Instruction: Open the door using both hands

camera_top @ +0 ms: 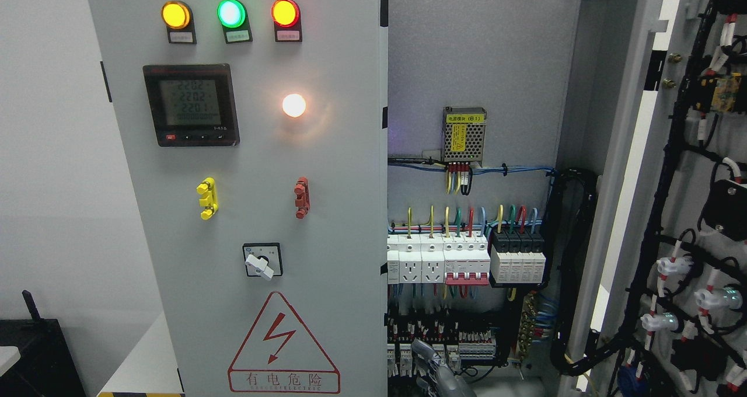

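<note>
The grey metal cabinet's right door stands swung open, baring white breakers and wiring, while a grey robot hand shows at the bottom edge.

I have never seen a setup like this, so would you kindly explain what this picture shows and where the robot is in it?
The picture comes from a camera on a humanoid robot's head, facing an electrical cabinet. The left door is closed and carries four indicator lamps, a digital meter, a rotary switch and a high-voltage warning sign. The right door already hangs open, exposing circuit breakers and wiring. The only sign of the robot is a grey hand at the bottom edge; it belongs to the right arm, and it seems to hold nothing.
</note>
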### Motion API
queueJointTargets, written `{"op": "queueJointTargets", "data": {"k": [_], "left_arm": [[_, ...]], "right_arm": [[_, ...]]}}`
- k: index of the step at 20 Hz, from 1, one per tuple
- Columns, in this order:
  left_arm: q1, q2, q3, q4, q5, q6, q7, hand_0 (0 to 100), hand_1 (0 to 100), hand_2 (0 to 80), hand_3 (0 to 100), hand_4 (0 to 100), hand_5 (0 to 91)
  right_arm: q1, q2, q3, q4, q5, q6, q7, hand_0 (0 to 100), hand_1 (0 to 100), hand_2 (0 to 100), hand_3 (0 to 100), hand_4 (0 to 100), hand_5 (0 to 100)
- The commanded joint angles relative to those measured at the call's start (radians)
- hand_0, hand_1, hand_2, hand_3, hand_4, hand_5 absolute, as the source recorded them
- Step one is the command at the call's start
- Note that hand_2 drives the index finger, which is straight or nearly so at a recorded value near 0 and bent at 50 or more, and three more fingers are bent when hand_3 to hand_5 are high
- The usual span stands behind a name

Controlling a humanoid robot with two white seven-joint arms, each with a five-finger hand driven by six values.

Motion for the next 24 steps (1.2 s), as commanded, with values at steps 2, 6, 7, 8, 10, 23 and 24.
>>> {"op": "queueJointTargets", "data": {"k": [2,6,7,8,10,23,24], "left_arm": [[0.0,0.0,-0.001,0.0,0.02,0.0,0.001,0,0,0.0,0,3,0.0],[0.0,0.0,0.0,0.0,0.02,0.0,-0.001,0,0,0.0,0,3,0.0],[0.0,0.0,0.0,0.0,0.02,0.0,-0.001,0,0,0.0,0,3,0.0],[0.0,0.0,0.0,0.0,0.02,0.0,-0.001,0,0,0.0,0,3,0.0],[0.0,0.0,0.0,0.0,0.02,0.0,-0.001,0,0,0.0,0,3,0.0],[0.0,0.0,-0.001,0.0,0.02,0.0,0.001,0,0,0.0,0,3,0.0],[0.0,0.0,0.0,0.0,0.02,0.0,-0.001,0,0,0.0,0,3,0.0]], "right_arm": [[-0.065,0.019,-0.003,0.032,-0.001,0.019,0.001,11,0,0,0,0,0],[-0.093,0.019,-0.003,0.066,-0.001,0.021,0.001,11,0,0,0,0,0],[-0.097,0.019,-0.003,0.075,-0.001,0.021,0.001,11,0,0,0,0,0],[-0.102,0.019,-0.003,0.087,-0.001,0.019,0.001,11,0,0,0,0,0],[-0.113,0.019,-0.003,0.107,-0.003,0.019,0.001,11,0,0,0,0,0],[-0.171,0.015,-0.001,0.179,-0.01,0.019,0.004,11,0,0,0,0,0],[-0.174,0.015,-0.001,0.181,-0.012,0.019,0.005,11,0,0,0,0,0]]}}
